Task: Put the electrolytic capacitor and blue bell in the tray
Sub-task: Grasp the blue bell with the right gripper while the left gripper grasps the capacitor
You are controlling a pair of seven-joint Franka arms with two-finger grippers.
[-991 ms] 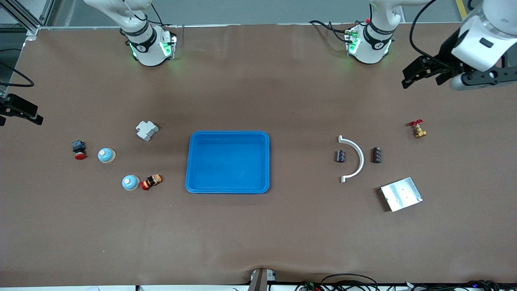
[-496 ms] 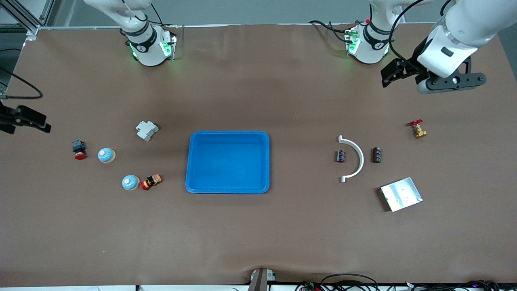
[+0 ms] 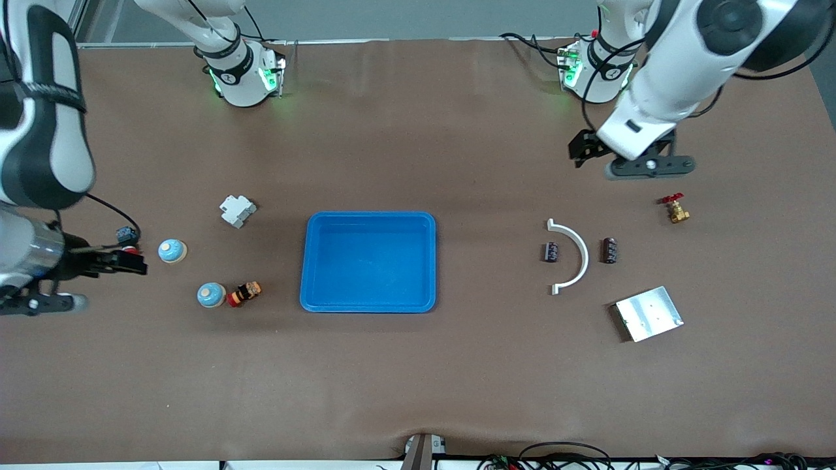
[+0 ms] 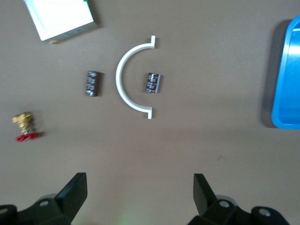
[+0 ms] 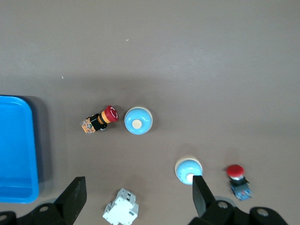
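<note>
- Front view: the tray [image 3: 368,261], bright blue and holding nothing, sits mid-table.
- Toward the right arm's end lie two blue bells: one blue bell [image 3: 172,250] farther from the camera, the second blue bell [image 3: 211,295] nearer, touching or just beside a red-capped push button [image 3: 244,293]. A white plastic block [image 3: 237,211] lies between the bells and the right arm's base. A red mushroom button [image 3: 127,239] shows partly under the gripper.
- The right gripper [image 3: 134,262] is up over the table beside the farther bell, fingers spread, holding nothing.
- Toward the left arm's end, a white curved bracket [image 3: 572,256] lies with one electrolytic capacitor [image 3: 551,252] inside its arc and a second capacitor [image 3: 609,250] just outside it. A brass valve with a red handle [image 3: 675,208] and a silver metal plate [image 3: 648,313] lie apart.
- The left gripper [image 3: 583,147] is up over bare table between its base and the bracket.
- Left wrist view: both fingers [image 4: 71,196] stand wide apart with nothing between; the bracket [image 4: 131,79], both capacitors [image 4: 153,83] [image 4: 92,84], valve [image 4: 25,127], plate [image 4: 60,18] and tray corner [image 4: 287,79] show.
- Right wrist view: the fingers [image 5: 74,198] stand wide apart, empty; one bell [image 5: 188,169] lies by a fingertip, the other [image 5: 138,121] beside the push button [image 5: 100,119].
</note>
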